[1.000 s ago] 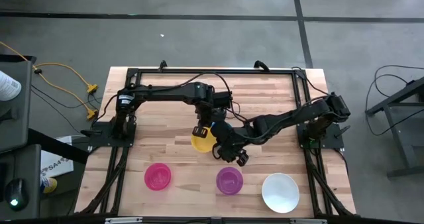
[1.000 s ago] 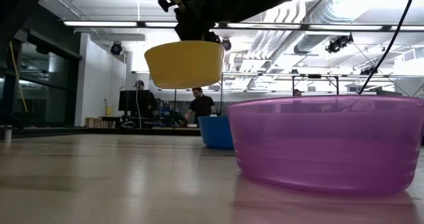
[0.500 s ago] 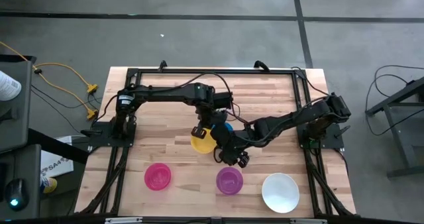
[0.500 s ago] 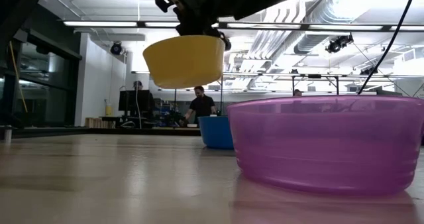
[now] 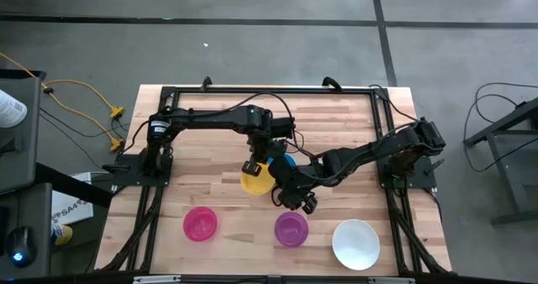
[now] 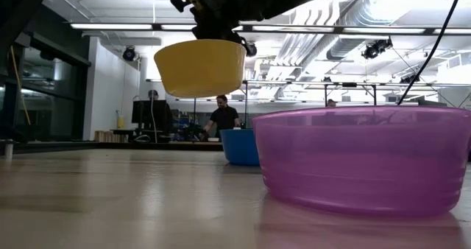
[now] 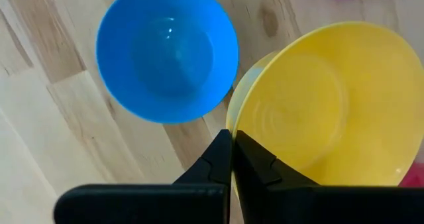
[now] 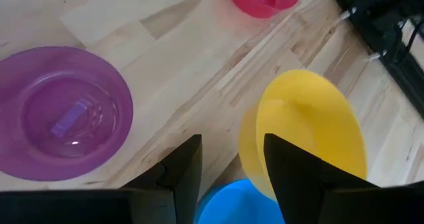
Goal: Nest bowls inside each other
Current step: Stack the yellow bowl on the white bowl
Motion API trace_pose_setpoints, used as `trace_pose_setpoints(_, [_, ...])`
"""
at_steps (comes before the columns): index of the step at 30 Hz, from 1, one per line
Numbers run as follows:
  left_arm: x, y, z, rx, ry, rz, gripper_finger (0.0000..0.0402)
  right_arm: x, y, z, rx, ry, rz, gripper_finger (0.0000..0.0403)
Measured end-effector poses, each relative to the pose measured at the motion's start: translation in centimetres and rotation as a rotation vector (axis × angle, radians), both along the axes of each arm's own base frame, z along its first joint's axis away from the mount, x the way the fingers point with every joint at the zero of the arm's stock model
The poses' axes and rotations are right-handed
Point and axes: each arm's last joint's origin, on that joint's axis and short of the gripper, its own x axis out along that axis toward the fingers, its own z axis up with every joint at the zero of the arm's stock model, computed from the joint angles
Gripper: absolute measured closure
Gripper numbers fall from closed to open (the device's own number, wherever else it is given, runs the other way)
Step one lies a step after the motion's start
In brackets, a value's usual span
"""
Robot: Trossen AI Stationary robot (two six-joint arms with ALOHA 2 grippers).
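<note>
My left gripper (image 5: 255,165) is shut on a yellow bowl (image 5: 256,181), which hangs in the air over the table's middle, its mouth up (image 6: 200,66). On the table just beyond it stands a blue bowl (image 7: 167,52). My right gripper (image 8: 228,154) is open just right of the yellow bowl, above the blue one, and touches nothing. Along the near edge stand a pink bowl (image 5: 200,223), a purple bowl (image 5: 291,228) and a larger white bowl (image 5: 356,244). My left gripper pinches the yellow bowl's rim (image 7: 230,126) on the side toward the blue bowl, one finger inside the wall and one outside. The fingers come from above, pointing steeply down. The bowl hangs below them, nearly upright and clear of the table.
A black frame (image 5: 269,89) borders the wooden table top, with the arm bases at its left and right sides. Bare wood lies left of the yellow bowl and between the pink and purple bowls. People stand far off in the room behind.
The yellow bowl has rocked a little in my left gripper's hold and stays lifted clear of the table.
</note>
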Motion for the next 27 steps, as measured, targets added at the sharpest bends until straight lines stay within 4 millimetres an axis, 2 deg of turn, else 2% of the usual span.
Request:
trace_pose_setpoints(8, [0.0, -0.1, 0.0, -0.019, 0.011, 0.021, 0.0401, -0.5, 1.3, -0.1, -0.032, 0.009, 0.031, 0.0247])
trace_pose_setpoints(14, [-0.4, 0.8, -0.1, -0.029, 0.066, 0.174, 0.0401, -0.7, 1.0, -0.3, 0.032, 0.053, -0.087, 0.0247])
trace_pose_setpoints(18, [-0.4, 1.7, -0.1, -0.032, 0.076, 0.256, 0.0401, -0.8, 0.8, -0.4, 0.002, 0.062, -0.160, 0.0247])
trace_pose_setpoints(23, [-0.6, 3.0, -0.1, -0.033, 0.094, 0.386, 0.0401, -1.6, -0.1, 0.1, -0.023, 0.070, -0.279, 0.0247])
trace_pose_setpoints(27, [-0.7, 4.0, -0.1, -0.029, 0.107, 0.488, 0.0401, -2.1, -1.7, 1.3, 0.047, 0.060, -0.410, 0.0247])
